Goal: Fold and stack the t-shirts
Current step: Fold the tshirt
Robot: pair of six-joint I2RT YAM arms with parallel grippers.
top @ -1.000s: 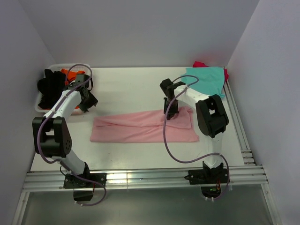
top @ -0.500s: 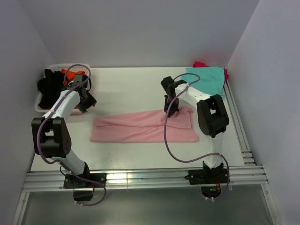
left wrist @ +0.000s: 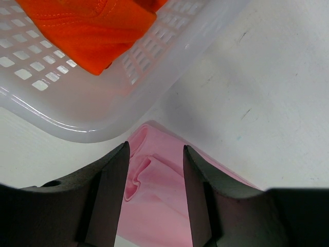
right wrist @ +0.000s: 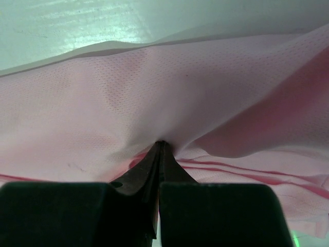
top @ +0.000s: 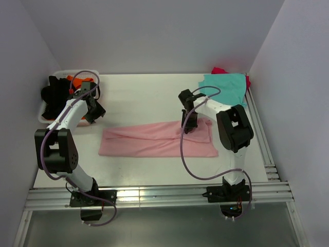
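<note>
White surface [top: 144, 98], overhead, carries the light pink t-shirt [top: 154, 141], right jaws at its far edge. Left wrist: left jaws spread, empty, shirt corner between them, basket [left wrist: 77, 113] beyond. Right wrist: jaws pinching cloth, probably for folding.

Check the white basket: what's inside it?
An orange t-shirt and a black t-shirt lie in the white basket. Whatever is under them is covered, so more cloth beneath cannot be ruled out.
</note>
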